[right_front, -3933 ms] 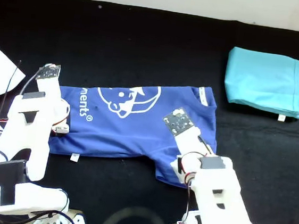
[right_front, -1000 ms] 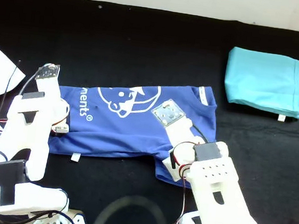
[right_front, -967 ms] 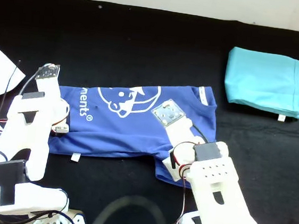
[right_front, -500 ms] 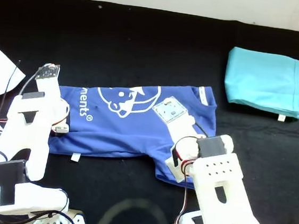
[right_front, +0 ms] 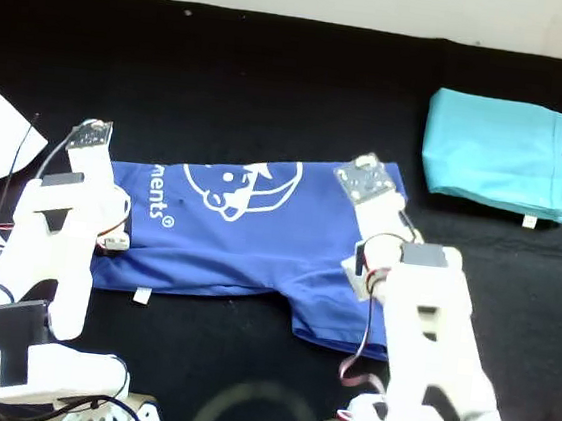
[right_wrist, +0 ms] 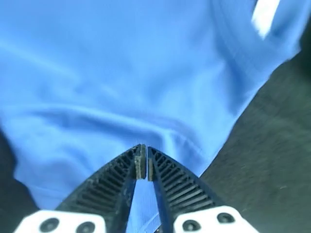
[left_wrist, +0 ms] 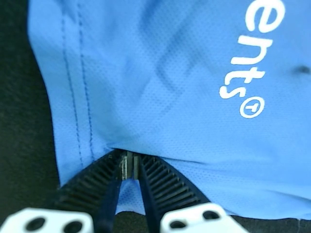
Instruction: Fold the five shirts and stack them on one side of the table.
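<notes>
Blue shirt (right_front: 227, 245) pinched by left end effector (left_wrist: 130, 167)

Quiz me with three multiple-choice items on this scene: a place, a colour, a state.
1. Where does the teal shirt lie relative to the blue shirt?
A) on it
B) to its right, apart
C) under it
2. The blue shirt's print is:
A) white
B) red
C) black
3. The left gripper is:
A) open
B) shut on the blue shirt
C) shut on the teal shirt

1 B: the teal shirt lies folded, with a gap between the two.
2 A: the print shows white on the blue.
3 B: its tips pinch a fold at the hem.
</notes>
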Action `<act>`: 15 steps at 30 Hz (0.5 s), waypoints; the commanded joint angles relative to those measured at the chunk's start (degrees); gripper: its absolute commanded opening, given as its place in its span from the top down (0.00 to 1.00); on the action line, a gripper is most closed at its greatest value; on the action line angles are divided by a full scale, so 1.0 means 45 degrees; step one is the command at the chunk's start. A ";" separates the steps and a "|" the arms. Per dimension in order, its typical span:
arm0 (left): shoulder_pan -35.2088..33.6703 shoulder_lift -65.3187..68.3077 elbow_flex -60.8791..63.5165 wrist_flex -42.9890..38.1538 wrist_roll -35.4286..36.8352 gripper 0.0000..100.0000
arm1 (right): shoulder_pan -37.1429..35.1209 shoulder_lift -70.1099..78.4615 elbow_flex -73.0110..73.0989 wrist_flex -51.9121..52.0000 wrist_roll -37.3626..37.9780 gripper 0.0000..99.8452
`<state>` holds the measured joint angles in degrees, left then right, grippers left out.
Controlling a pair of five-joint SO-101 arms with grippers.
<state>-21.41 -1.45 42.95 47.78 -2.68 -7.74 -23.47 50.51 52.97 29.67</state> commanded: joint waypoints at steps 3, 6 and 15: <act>-0.0283 0.0107 -0.0010 -0.0430 0.0098 0.99 | 0.1045 0.3468 -0.2393 -0.0752 0.0215 0.98; -0.0283 0.0107 -0.0010 -0.0430 0.0098 0.99 | 0.1651 0.5421 -0.3917 -0.0928 0.0215 0.98; -0.0283 0.0107 -0.0010 -0.0430 0.0098 0.99 | 0.2706 0.8000 -0.6965 -0.0928 0.0215 0.98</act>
<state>-21.41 -1.45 42.95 47.78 -2.68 2.37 11.78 23.34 49.80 29.76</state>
